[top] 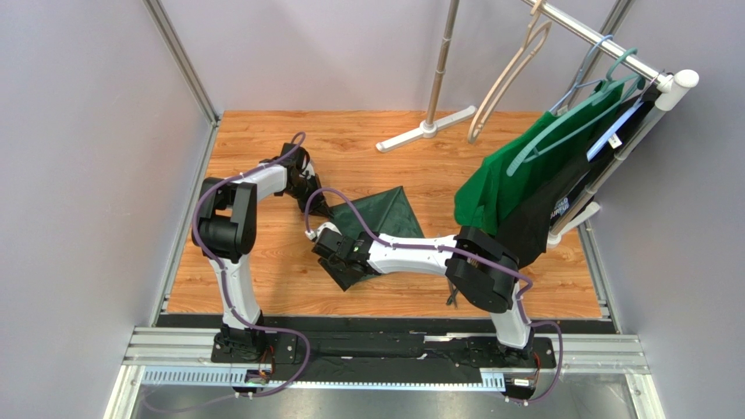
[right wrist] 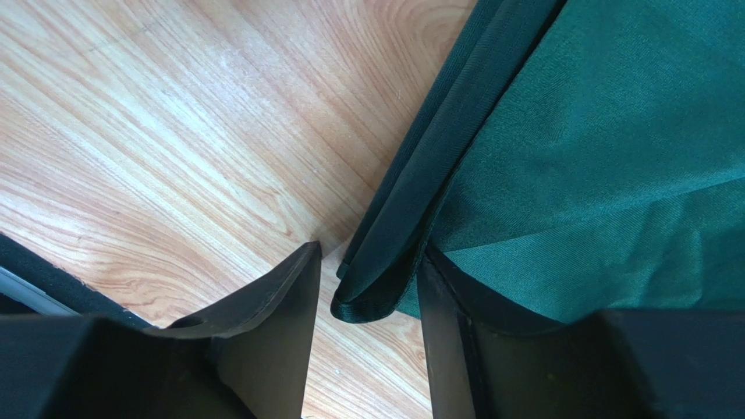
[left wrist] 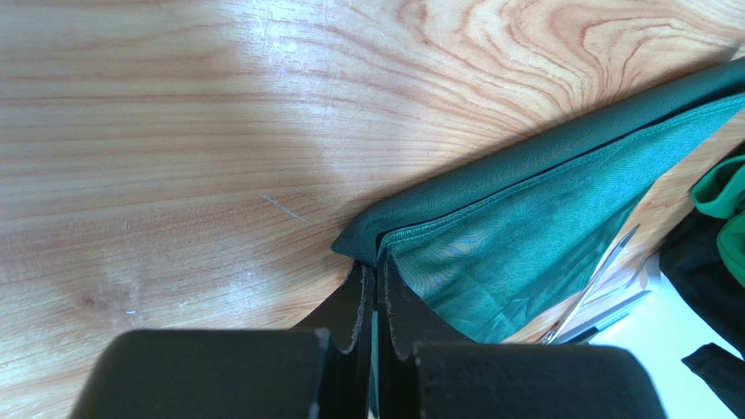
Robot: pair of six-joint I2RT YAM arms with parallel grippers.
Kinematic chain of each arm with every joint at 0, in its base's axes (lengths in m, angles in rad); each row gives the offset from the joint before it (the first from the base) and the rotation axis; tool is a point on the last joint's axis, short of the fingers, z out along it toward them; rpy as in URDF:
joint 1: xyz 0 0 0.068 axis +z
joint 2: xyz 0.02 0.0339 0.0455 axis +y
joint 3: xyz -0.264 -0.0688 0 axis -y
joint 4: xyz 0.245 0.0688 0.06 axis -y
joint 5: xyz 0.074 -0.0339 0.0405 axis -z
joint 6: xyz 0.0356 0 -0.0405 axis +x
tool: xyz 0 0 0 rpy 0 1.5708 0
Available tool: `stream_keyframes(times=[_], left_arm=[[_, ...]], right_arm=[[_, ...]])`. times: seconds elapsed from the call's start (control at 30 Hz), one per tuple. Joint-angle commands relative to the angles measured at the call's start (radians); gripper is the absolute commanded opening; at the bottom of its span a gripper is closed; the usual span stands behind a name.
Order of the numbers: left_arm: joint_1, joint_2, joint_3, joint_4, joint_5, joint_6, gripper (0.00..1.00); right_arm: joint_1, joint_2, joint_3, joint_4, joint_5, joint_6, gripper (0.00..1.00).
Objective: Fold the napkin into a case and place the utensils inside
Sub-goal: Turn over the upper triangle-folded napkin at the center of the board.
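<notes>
1. The desk [top: 262, 271] is bare wood. A clothes rack with a bright green shirt [top: 494, 183] stands at its right side, well apart from the work.
2. The napkin [top: 385, 214] lies mid-desk, already doubled into a rough triangle that points away from the arm bases. Its left folded edge runs roughly near-to-far, with one tool at each end. The rest of the cloth spreads to the right of both tools.
3. The left tool [left wrist: 376, 271] sits at the far-left corner. It is pinched narrow on the napkin, and the doubled corner is caught right at its tips.
4. The right tool [right wrist: 367, 257] is at the near-left corner with its fingers partly apart. The rolled edge of the napkin hangs between them. It lies close against the right finger [right wrist: 446, 323], and a strip of bare wood shows between it and the left finger. Nothing is gripped there yet.
5. The right arm is the nearer one to this loose corner. As I judge it, the coming move depends on that tool closing across the edge, so both ends can be carried together.
6. The utensils [left wrist: 595, 284] show as slim silver pieces in the left wrist view. They lie on the desk past the napkin's far side, outside the cloth.
</notes>
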Motion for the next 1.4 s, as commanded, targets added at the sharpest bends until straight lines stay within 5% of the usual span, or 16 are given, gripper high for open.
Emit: stream_keyframes(times=[0.0, 0.4, 0.73, 0.97, 1.2, 1.37], left_arm=[[-0.004, 0.01, -0.016, 0.017, -0.04, 0.017, 0.0], [0.001, -0.016, -0.02, 0.015, -0.032, 0.023, 0.0], [0.054, -0.243, -0.101, 0.02, -0.043, -0.084, 0.0], [0.31, -0.603, -0.249, -0.042, -0.072, -0.143, 0.0], [0.568, -0.883, -0.136, -0.262, -0.092, -0.035, 0.0], [0.57, -0.869, -0.058, -0.277, -0.108, 0.003, 0.0]], right_arm=[[-0.003, 0.058, -0.068, 0.055, -0.043, -0.003, 0.45], [-0.031, 0.012, -0.039, 0.017, -0.037, -0.004, 0.0], [-0.009, -0.112, 0.081, 0.039, -0.224, 0.035, 0.0], [0.04, -0.068, 0.283, 0.107, -0.446, 0.094, 0.0], [0.086, 0.017, 0.527, 0.334, -0.701, 0.28, 0.0], [0.048, -0.026, 0.316, 0.694, -0.772, 0.502, 0.0]])
